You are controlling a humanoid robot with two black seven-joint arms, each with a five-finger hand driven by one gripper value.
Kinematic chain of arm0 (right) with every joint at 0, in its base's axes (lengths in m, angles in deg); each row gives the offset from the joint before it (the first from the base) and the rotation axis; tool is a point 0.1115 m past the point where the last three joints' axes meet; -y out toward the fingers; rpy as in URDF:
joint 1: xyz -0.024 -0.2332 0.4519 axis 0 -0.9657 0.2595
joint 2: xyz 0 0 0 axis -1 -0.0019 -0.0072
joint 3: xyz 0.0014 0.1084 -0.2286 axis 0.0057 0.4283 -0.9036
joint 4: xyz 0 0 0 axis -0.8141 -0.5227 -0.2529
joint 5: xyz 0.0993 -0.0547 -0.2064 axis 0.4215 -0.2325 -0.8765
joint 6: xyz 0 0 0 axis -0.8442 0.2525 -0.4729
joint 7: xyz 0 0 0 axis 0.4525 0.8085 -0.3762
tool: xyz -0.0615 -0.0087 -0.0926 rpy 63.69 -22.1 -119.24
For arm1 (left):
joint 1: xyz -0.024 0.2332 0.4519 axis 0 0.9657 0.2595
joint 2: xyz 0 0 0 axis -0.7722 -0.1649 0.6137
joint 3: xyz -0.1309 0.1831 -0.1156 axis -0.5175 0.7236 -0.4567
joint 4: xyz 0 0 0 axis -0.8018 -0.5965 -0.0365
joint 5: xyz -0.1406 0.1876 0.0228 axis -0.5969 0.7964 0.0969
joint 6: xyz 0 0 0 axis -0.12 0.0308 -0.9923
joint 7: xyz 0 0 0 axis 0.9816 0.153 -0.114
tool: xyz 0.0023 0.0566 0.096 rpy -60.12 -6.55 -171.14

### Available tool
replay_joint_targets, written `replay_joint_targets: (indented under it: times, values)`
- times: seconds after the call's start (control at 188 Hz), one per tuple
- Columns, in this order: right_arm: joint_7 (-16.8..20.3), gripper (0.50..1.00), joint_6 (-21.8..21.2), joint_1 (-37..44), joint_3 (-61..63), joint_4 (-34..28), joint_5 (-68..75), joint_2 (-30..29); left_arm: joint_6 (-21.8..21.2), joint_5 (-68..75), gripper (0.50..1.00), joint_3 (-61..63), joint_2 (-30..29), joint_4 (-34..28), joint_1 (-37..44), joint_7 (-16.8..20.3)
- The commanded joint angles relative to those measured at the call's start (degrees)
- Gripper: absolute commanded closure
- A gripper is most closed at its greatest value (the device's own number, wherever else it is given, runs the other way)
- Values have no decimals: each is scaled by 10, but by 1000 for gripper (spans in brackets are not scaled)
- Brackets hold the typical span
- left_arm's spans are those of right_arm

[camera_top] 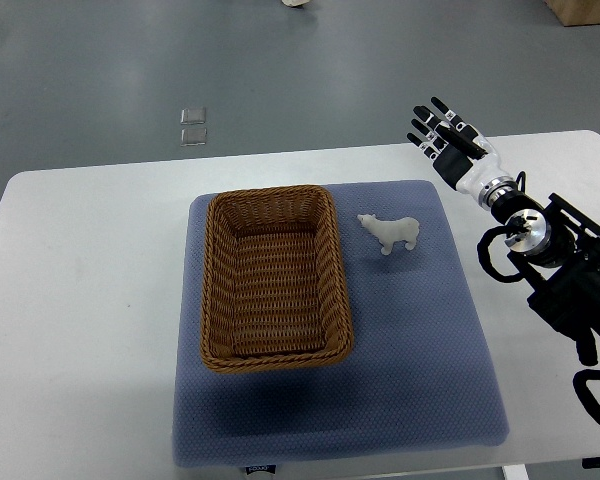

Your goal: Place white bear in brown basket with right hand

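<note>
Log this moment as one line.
right hand: open, off the mat's far right corner | small white bear figure: standing on blue mat, untouched | brown woven basket: empty | left: not in view

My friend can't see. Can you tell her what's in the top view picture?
A small white toy bear stands on a blue-grey mat, just right of an empty brown woven basket. The robot's black-and-white right hand, fingers open, hovers over the white table, holding nothing.

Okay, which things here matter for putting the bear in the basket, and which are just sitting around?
Part of the job:
white bear
brown basket
right hand, open

Just there:
blue mat
white table
two small squares on the floor
</note>
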Motion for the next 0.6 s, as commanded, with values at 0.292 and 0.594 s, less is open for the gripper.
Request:
replay_joint_targets:
  times: [0.292,0.594]
  values:
    - [1,570,0,0,-1,-1,0,1,0,0,500,0,0,0,0,-1]
    - [6,570,2,6,-12,-5,-8,4,1,0,500,0,0,1,0,-1]
